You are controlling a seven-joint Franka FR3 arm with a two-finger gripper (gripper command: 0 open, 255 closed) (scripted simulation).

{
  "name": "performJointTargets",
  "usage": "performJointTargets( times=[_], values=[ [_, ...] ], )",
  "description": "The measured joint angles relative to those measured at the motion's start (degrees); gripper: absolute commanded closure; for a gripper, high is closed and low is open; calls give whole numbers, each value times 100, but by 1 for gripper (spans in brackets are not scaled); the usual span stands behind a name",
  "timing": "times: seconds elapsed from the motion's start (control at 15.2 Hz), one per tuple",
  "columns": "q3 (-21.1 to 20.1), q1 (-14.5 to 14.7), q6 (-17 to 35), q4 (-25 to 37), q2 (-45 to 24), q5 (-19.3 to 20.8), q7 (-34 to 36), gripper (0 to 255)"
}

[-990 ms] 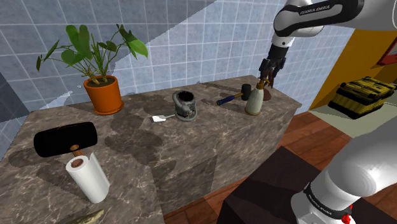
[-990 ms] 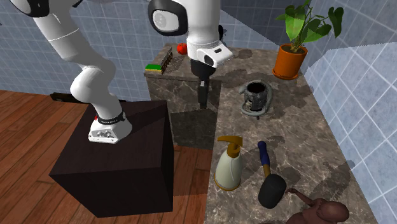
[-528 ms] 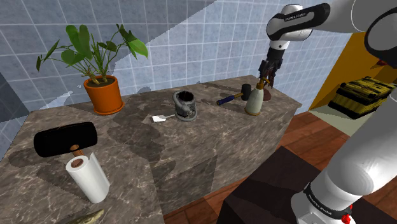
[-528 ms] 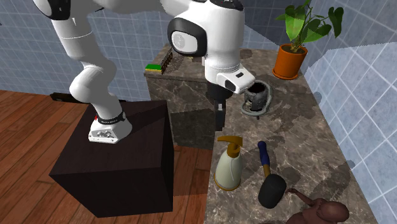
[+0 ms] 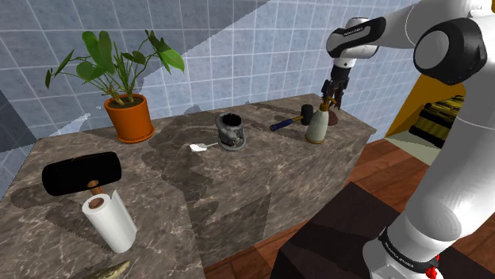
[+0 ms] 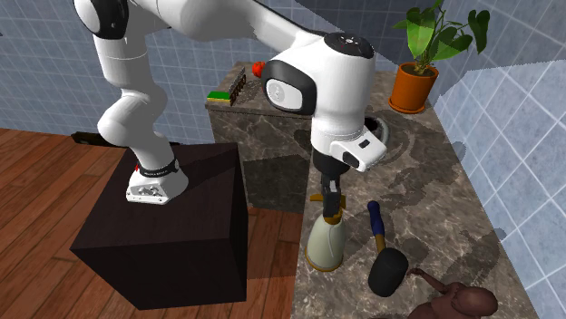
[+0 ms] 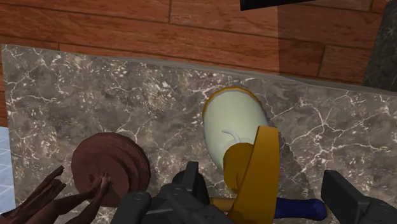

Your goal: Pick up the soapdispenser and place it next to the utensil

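Clutter comes first on the shoulder view's left: a leafy green plant in an orange pot (image 5: pixel 129 117) stands at the back of the dark, white-veined stone counter (image 5: pixel 262 182), a big black-headed mallet (image 5: pixel 82 173) lies on its side, and an upright white paper-towel roll (image 5: pixel 110 223) stands near the front edge. None of these bears on the job.

Toward the middle a small white spoon-like utensil (image 5: pixel 199 147) lies flat, just beside a dark grey mug (image 5: pixel 231 131). I take it for the goal, and the bare stone around it looks like room enough to set a bottle down.

Further right rests a hammer with a blue handle and black head (image 5: pixel 289 121). Just beside that head stands the cream-bodied soap dispenser with a mustard-yellow pump (image 5: pixel 317 125), upright near the counter's right end and close to its edge, well apart from the utensil.

The all-black pincer (image 5: pixel 331 93) hangs directly over it, pointing straight down, probably because a tall, narrow bottle with neighbours on either side is easiest taken from above. In the wrist view the two fingers (image 7: pixel 190 181) stand wide apart, one on each side of the yellow pump and touching neither side, so nothing is held yet. A reddish-brown figurine on a round base (image 7: pixel 108 170) sits near the bottle; a sideways reach could knock it or the hammer. Grasping is the step in hand: a little lower, then close.
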State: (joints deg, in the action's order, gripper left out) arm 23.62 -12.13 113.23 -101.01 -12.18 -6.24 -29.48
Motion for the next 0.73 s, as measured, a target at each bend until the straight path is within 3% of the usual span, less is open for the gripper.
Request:
performJointTargets(
  times=[0.73],
  values=[
    [-16,-12,316,-202,-122,-65,-47,0]
  ],
)
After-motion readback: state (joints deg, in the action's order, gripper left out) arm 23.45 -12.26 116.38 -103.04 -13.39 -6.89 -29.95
